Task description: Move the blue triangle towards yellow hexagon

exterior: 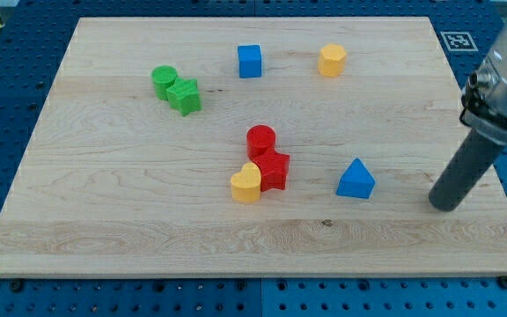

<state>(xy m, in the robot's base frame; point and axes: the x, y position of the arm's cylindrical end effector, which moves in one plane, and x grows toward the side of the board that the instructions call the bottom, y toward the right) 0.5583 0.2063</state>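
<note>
Blue triangle is our landmark, resting low on the wooden board toward the view's right. We carry no pincer, only a dark rod; our tip sits to the triangle's right and slightly below it, near but apart. We judge that this placing does not yet suit a push up and leftward, since the yellow hexagon lies well above the triangle, slightly to its left. Left of the triangle, a red star-like block touches a red cylinder and a yellow heart. Far up-left of the triangle sit the blue cube and two touching green blocks.
</note>
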